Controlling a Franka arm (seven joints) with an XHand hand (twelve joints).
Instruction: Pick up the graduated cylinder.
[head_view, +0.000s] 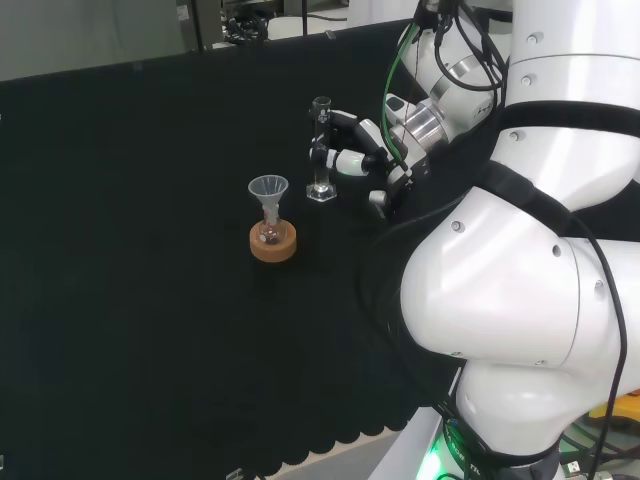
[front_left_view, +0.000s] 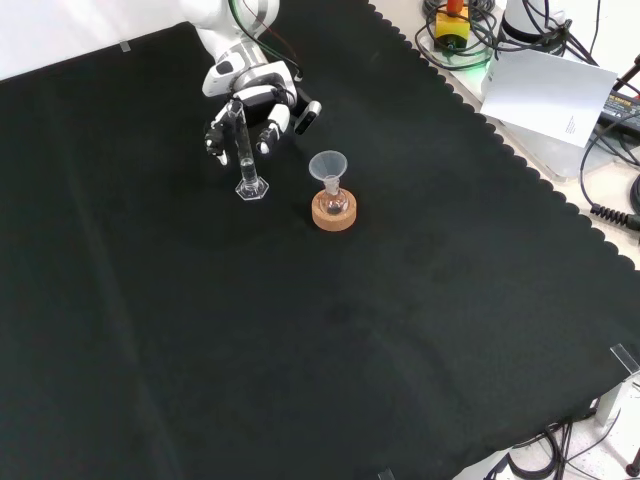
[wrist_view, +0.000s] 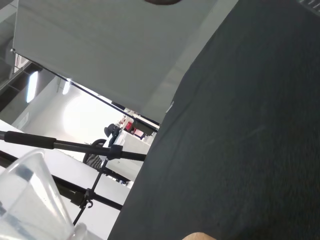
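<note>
Standing upright, graduated cylinder (head_view: 320, 150) — fingers (head_view: 345, 160) curled around it

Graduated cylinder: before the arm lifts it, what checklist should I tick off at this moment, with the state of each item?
1. Graduated cylinder stands upright on its hexagonal base on the black cloth: ok.
2. Hand is at the cylinder's upper half, fingers curved beside the tube: ok.
3. Fingers actually closed on the tube: cannot tell; head view shows them at it, contact unclear.
4. Base has left the cloth: not ok, it looks set down.
5. Funnel in the small flask on the cork ring stands apart from the cylinder: ok.
6. Space above the cylinder for lifting: ok.
</note>
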